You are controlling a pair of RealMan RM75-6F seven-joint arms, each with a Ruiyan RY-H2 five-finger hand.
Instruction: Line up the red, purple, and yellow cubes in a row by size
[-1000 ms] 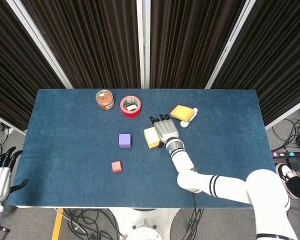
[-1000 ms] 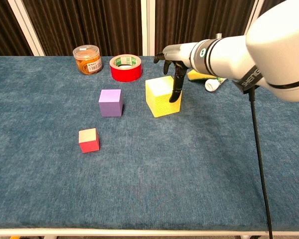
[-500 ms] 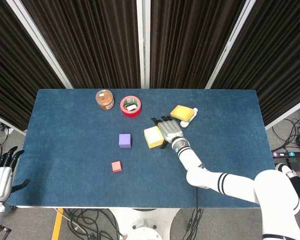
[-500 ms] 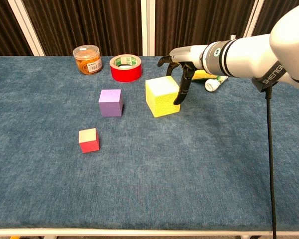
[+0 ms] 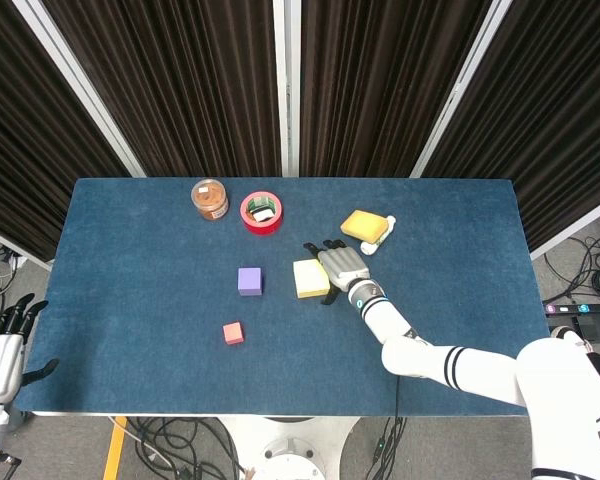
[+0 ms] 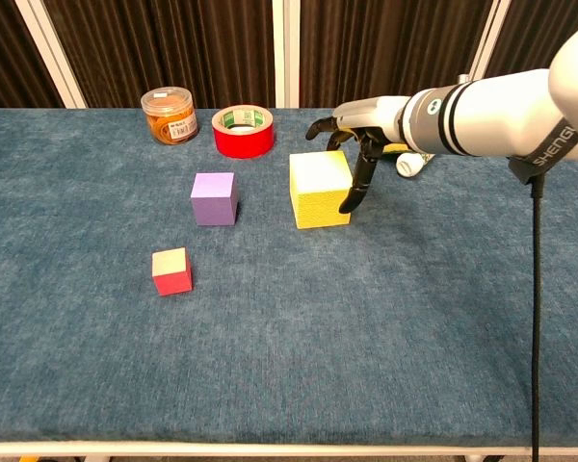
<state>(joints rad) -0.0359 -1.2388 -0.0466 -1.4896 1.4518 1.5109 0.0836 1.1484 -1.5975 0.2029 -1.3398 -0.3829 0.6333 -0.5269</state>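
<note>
While the right arm is reaching across the table (image 5: 130, 230) from the near right edge, the right hand (image 5: 342, 268) is hovering palm-down just beside the yellow cube (image 5: 308, 278), its dark fingers (image 6: 357, 183) curling down against the cube's right face. Whether they are actually pressing on it I cannot tell; the hand is not closing around the cube and is holding nothing. The left hand (image 5: 2, 345) is hanging off the table's near left corner, fingers apart, also holding nothing.

Taking the yellow cube as the landmark: the purple cube (image 5: 249, 281) is sitting to its left, apart from it, and the red cube (image 5: 233, 333) is lying further left and nearer the robot. Behind the yellow cube, toward the curtains (image 5: 190, 80), a red tape roll (image 5: 262, 212) and an orange-filled jar (image 5: 210, 199) are standing side by side. Behind and to its right, a yellow sponge (image 5: 365, 226) is lying against a small white object.

A blue cloth is covering the table, dark pleated curtains are hanging behind it, and cables are trailing on the floor.
</note>
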